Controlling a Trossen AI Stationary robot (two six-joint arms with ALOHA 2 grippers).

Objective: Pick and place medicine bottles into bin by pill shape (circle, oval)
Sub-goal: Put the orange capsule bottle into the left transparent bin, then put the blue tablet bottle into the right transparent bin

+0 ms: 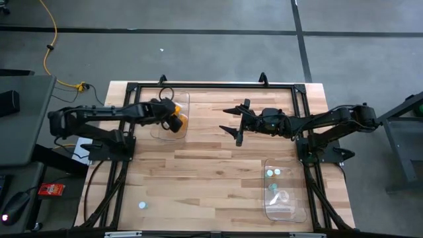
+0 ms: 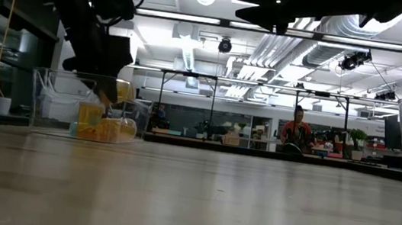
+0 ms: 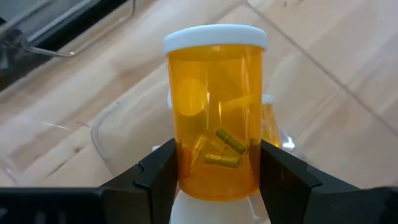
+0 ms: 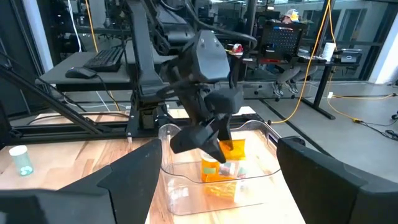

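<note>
We see the left arm stretched across the table's (image 1: 211, 172) far-left part, its elbow out by the edge, wrist angled down over the clear bin (image 1: 170, 114) there. The left claw (image 1: 173, 119) is clenched on an amber bottle (image 3: 216, 112) w/ a white cap, fingers (image 3: 158, 177) pressing both sides of the body, cap pointing away from the wrist. Small yellowish capsule-like pills lie inside the bottle. In the low view the claw sits inside the bin's walls, just above other amber bottles (image 2: 107, 126) lying on the bin floor.

The right arm reaches in from the right side, forearm roughly level, well above the table near the far-middle. The right claw (image 1: 239, 123) is released, fingers spread wide, nothing between them, aimed toward the left bin.

A 2nd clear bin (image 1: 284, 188) sits near the front-right w/ a few pale bottles (image 1: 273, 173) in it. One small pale bottle (image 1: 141, 205) stands alone on the table at front-left, well apart from both bins.

Beyond the table, a person (image 2: 293, 131) is seated in the room.
</note>
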